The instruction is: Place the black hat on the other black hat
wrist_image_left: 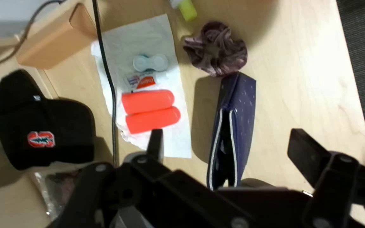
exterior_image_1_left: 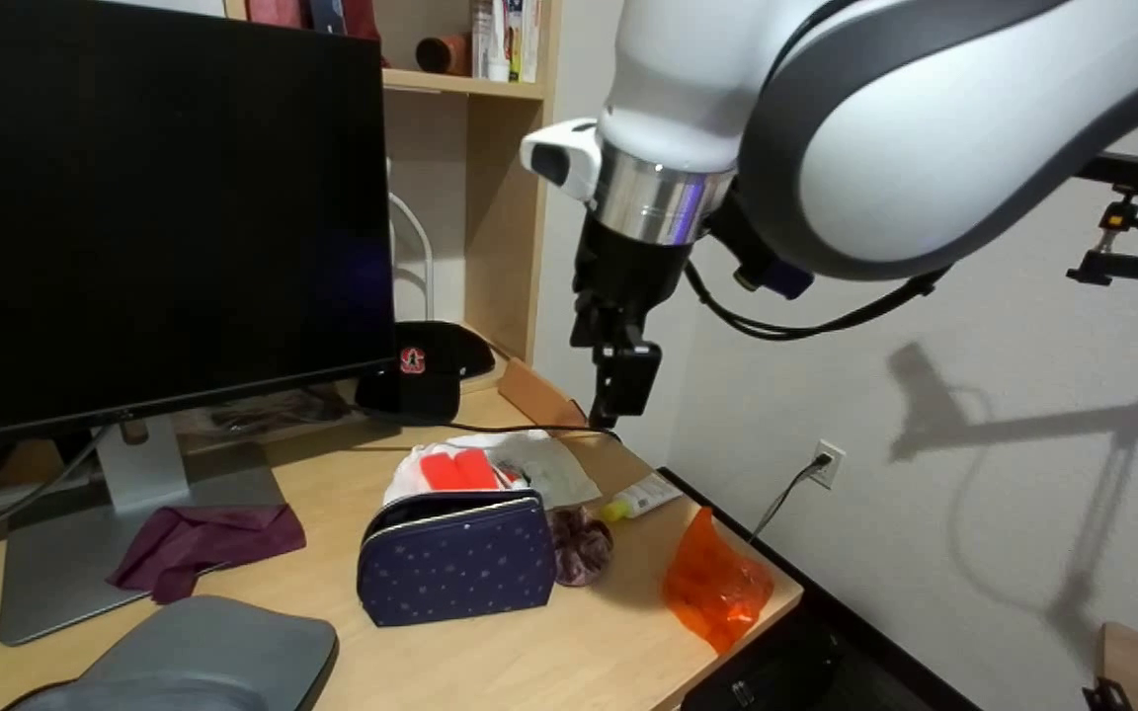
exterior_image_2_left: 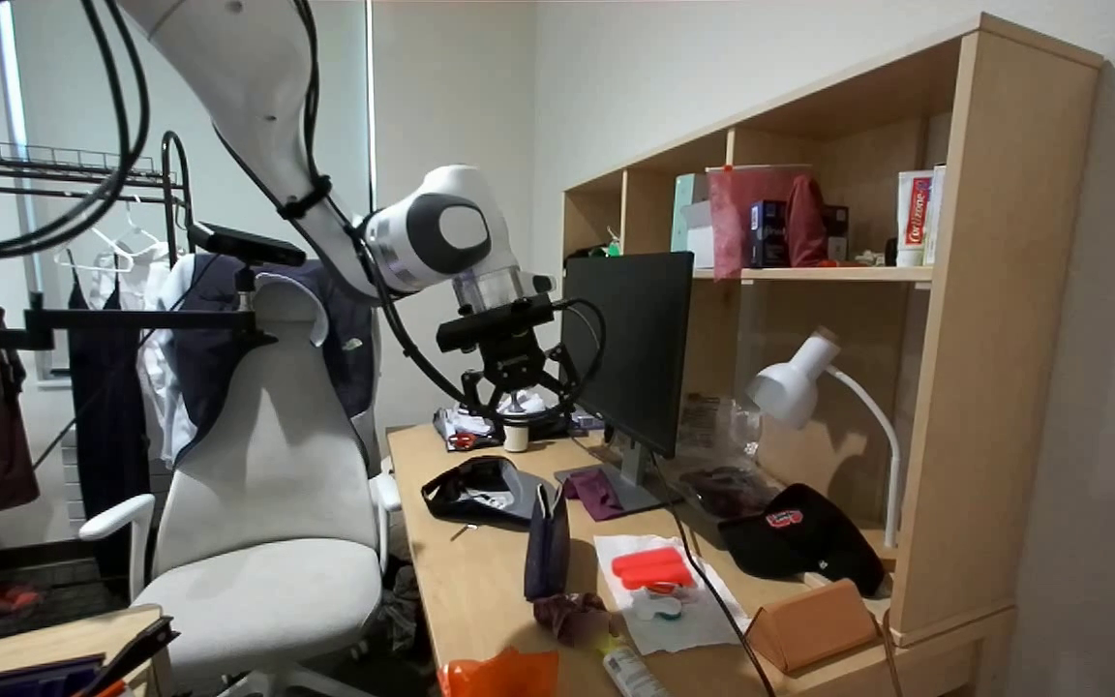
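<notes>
Black hat with the red logo is on the bench, just beside the tan case. Should be light and not fragile: soft-ish crown, stiffer brim. I'd pinch a fold of the crown, since the brim alone might tip it. Other black hat looks like the upturned one near the monitor. End effector is spread wide, holding nothing.

Red S-and-tree emblem on black hat, "Cortizone" on white box, blurred lettering on small tube
</notes>
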`<state>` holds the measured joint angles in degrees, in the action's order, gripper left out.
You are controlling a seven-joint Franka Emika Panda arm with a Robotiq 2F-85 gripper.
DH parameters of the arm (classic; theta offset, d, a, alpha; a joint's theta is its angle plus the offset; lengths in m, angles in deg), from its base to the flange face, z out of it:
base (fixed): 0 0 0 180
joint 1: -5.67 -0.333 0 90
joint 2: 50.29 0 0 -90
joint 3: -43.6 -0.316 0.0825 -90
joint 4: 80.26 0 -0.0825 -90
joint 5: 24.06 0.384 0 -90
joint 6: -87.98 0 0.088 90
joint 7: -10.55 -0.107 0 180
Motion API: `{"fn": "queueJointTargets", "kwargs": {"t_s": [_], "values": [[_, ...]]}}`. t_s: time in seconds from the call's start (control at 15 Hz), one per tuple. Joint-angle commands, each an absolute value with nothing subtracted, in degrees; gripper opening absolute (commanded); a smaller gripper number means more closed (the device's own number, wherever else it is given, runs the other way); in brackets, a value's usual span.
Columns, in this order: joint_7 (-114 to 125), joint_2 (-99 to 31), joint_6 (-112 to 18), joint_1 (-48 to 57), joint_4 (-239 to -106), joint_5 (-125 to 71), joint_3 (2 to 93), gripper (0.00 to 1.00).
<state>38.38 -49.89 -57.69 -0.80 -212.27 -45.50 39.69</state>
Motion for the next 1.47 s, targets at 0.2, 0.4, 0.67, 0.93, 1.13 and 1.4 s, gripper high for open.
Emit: {"fn": "queueJointTargets", "kwargs": {"t_s": [0.2,0.4,0.67,0.93,1.13,1.4], "values": [[54.81,-39.29,-57.17,-2.95,-201.81,-39.39,33.08,1.00],[64.01,-35.43,-57.77,-2.51,-198.47,-35.11,29.67,1.00],[64.52,-35.37,-56.81,-3.52,-198.81,-34.98,29.47,1.00],[64.35,-35.29,-56.81,-3.51,-198.83,-35.01,29.71,1.00],[70.53,-29.59,-57.55,-3.19,-195.37,-33.67,27.89,1.00],[76.74,-21.53,-56.73,-3.69,-189.45,-33.75,25.22,1.00]]}}
